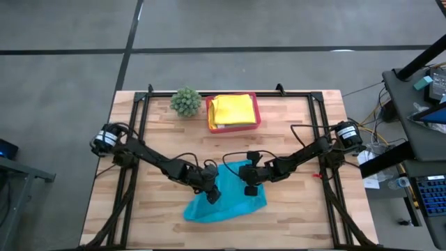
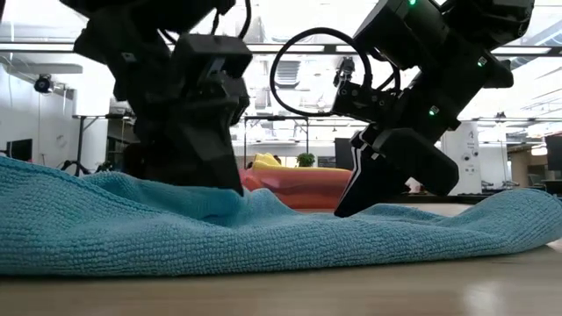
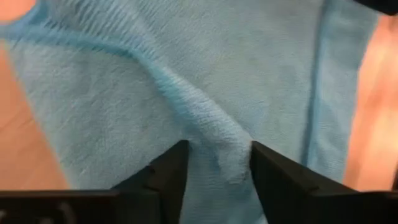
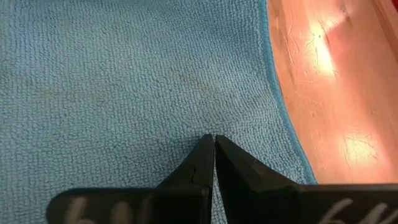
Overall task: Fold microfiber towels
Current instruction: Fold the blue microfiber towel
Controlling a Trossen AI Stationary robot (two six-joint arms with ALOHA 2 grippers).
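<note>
My left hand (image 3: 217, 171) straddles a ridge of the teal towel (image 1: 226, 199), fingers apart. My right hand (image 4: 214, 152), fingers together, presses the towel beside it. Next I should pinch that ridge and lift.

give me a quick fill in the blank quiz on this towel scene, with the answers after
1. The towel spread under both arms is ____ in colour.
2. The pink tray holds folded towels that are ____.
3. A raised ridge of cloth sits between the jaws of the ____ gripper.
4. The jaws of the right gripper are ____, tips pressed on the cloth.

Missing words: teal blue; yellow; left; shut
</note>
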